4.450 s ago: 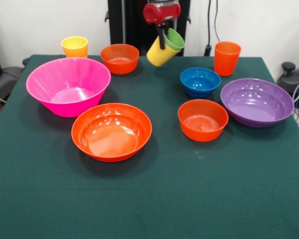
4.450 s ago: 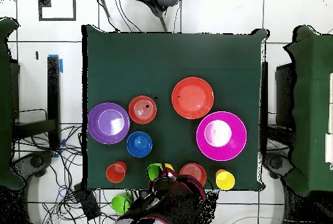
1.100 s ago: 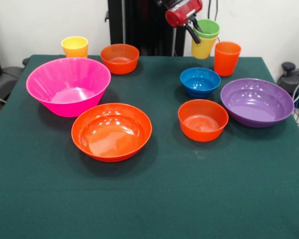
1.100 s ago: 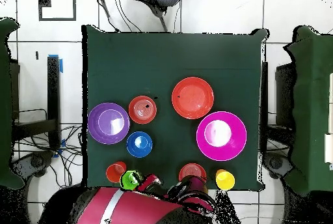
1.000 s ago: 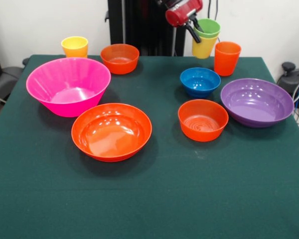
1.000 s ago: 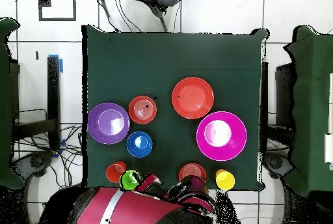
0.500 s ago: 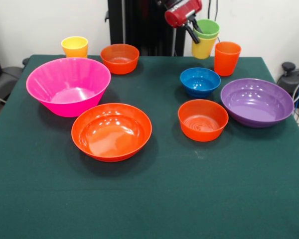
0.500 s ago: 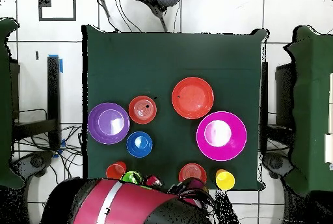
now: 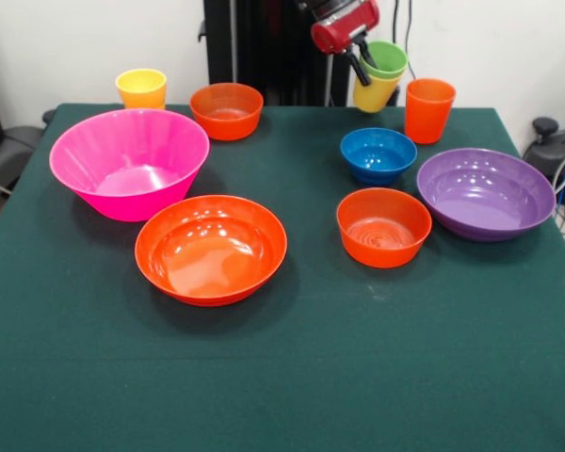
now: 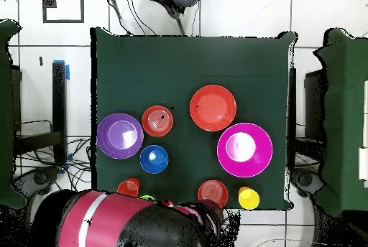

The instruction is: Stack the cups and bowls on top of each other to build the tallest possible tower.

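Note:
My gripper (image 9: 363, 61) hangs above the table's back right, shut on the rim of a light green cup (image 9: 386, 56) nested in a yellow cup (image 9: 373, 91). The pair tilts slightly in the air, just left of the tall orange cup (image 9: 427, 109). Below it sits the small blue bowl (image 9: 378, 153). A small orange bowl (image 9: 383, 226), the purple bowl (image 9: 485, 193), the wide orange bowl (image 9: 211, 248), the pink bowl (image 9: 129, 162), another small orange bowl (image 9: 227, 110) and a second yellow cup (image 9: 141, 88) each stand alone. In the overhead view the arm (image 10: 129, 222) hides the gripper.
The green tablecloth (image 9: 292, 377) stretches in front of the bowls. In the overhead view the pink bowl (image 10: 244, 149), wide orange bowl (image 10: 213, 108) and purple bowl (image 10: 120, 136) show, with cables and chairs around the table's edges.
The held cups have tipped slightly and shifted a little left in the front view. In the overhead view the arm has swung further left, covering the green cup.

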Controlling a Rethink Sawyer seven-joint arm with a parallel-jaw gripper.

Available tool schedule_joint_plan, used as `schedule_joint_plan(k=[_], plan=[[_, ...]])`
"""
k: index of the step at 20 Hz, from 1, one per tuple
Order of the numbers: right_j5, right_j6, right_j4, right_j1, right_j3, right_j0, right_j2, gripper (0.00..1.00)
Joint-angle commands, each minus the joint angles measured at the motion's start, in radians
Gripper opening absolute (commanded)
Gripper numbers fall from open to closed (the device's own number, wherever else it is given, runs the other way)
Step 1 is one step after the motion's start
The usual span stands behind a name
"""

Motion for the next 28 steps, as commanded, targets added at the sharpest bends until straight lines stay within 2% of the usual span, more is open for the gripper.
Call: schedule_joint_plan(k=[1,8,15,28], plan=[[-0.012,-0.305,0.092,0.060,-0.126,0.042,0.009,0.00],[-0.119,-0.360,0.174,0.119,-0.133,0.052,-0.035,0.00],[-0.226,-0.303,0.183,0.118,-0.128,0.034,-0.049,0.00],[-0.273,-0.244,0.174,0.132,-0.145,0.046,-0.068,0.00]])
